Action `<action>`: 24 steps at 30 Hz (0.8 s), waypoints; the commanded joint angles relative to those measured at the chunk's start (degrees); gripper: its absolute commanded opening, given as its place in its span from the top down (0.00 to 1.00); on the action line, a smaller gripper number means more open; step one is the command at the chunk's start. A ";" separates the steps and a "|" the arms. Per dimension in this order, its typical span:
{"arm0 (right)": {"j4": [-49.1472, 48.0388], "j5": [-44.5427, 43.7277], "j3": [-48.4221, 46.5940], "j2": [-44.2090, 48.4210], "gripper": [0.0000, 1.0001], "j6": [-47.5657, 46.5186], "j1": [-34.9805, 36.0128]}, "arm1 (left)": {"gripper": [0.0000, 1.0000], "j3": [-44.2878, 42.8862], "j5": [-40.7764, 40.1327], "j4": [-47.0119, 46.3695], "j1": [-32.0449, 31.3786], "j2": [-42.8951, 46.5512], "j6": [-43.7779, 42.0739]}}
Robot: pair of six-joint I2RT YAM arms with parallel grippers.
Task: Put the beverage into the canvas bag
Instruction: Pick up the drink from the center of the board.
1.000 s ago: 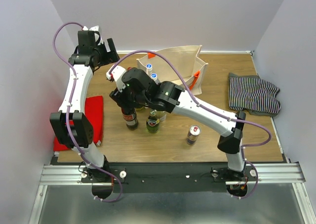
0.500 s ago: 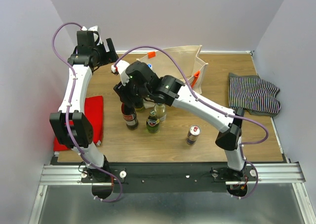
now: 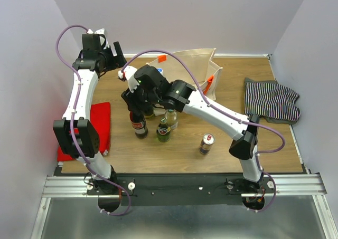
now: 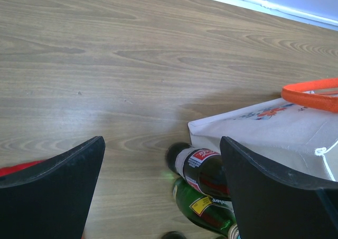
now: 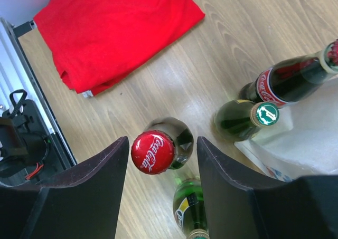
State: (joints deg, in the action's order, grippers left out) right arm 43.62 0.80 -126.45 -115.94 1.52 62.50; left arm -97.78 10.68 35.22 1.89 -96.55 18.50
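From above, my right gripper (image 3: 136, 107) hangs over the cola bottle (image 3: 139, 125), which stands upright near the middle of the table (image 3: 227, 128). The bag (image 3: 185, 70) is behind it, a little to the right, with its mouth open upward. My left gripper (image 3: 117, 54) is at the far left, beside the bag and further from the bottle, so the right arm is the nearer one.

In the left wrist view, the left gripper (image 4: 162, 144) is spread wide and holds nothing. The corner of the bag (image 4: 274, 128) is near its right finger.

In the right wrist view, the red cap (image 5: 153, 152) of the bottle (image 5: 179, 139) is between the fingers of the right gripper (image 5: 162, 144). It is closer to the left finger, with a gap on both sides. The jaws are apart and grip nothing. The long axis of the bottle points straight up at me, so I judge that I can close on it from here.
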 commanded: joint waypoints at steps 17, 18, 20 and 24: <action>2.44 2.81 -0.63 -3.33 0.99 0.50 -0.10 | 0.01 2.94 2.15 -2.09 1.01 1.89 0.39; 2.44 2.81 -0.64 -3.24 0.99 0.33 -0.10 | 0.01 2.94 2.15 -2.09 1.10 1.98 0.39; 2.27 2.89 -0.55 -2.80 0.99 -0.11 -0.01 | 0.01 2.86 2.33 -2.09 1.10 1.98 0.40; 0.60 1.40 -1.25 -1.66 0.99 -0.90 0.60 | 0.01 2.94 2.86 -2.26 1.10 2.07 0.31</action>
State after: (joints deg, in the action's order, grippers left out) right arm 43.38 1.65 -126.48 -117.91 0.36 62.19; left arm -95.00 11.55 34.24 2.57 -96.53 18.50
